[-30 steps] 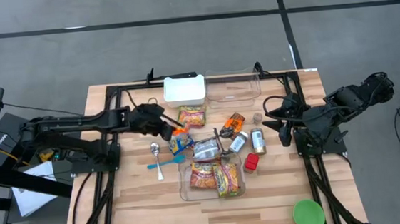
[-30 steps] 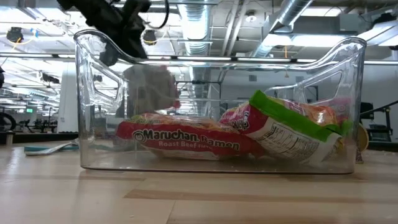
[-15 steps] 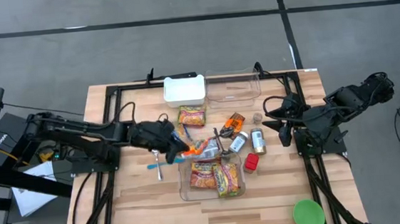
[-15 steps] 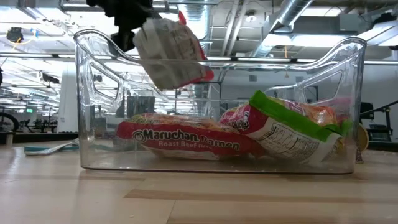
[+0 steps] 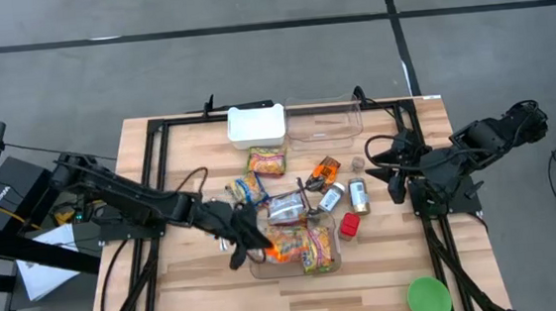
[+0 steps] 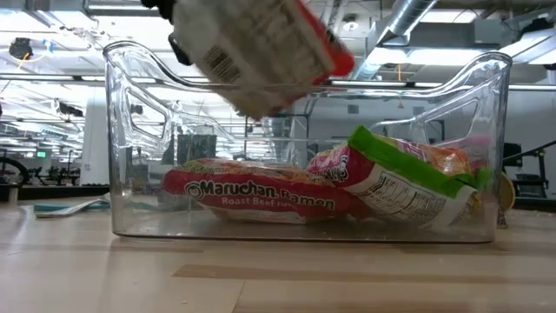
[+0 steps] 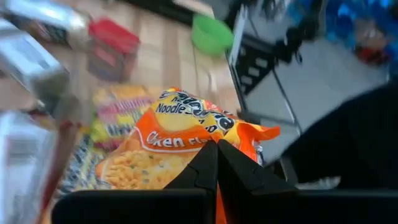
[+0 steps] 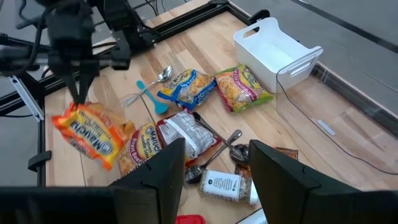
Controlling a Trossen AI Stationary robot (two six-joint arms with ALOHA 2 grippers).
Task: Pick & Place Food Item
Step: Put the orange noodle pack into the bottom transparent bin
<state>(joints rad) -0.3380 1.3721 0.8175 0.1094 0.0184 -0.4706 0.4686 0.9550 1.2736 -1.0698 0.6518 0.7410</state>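
The left gripper (image 5: 248, 239) hung above the near-left rim of the clear bin (image 5: 259, 268) at the front of the wooden counter (image 5: 189, 292), its jaws shut tight on an edge of an orange chicken noodle packet (image 5: 277, 245). In the right wrist view the packet (image 8: 85, 134) dangled below the dark fingers, off the counter; from table height it (image 6: 261, 48) was tilted over the bin's open top (image 6: 130, 61), clear of the two ramen packets (image 6: 261, 196) lying inside. The right gripper (image 5: 386, 167) waited above the counter's right side, its jaws partly apart and empty. A white bin (image 5: 257, 125), a blue spoon (image 8: 149, 98) and a green bowl (image 5: 428, 298) lay elsewhere on the counter.
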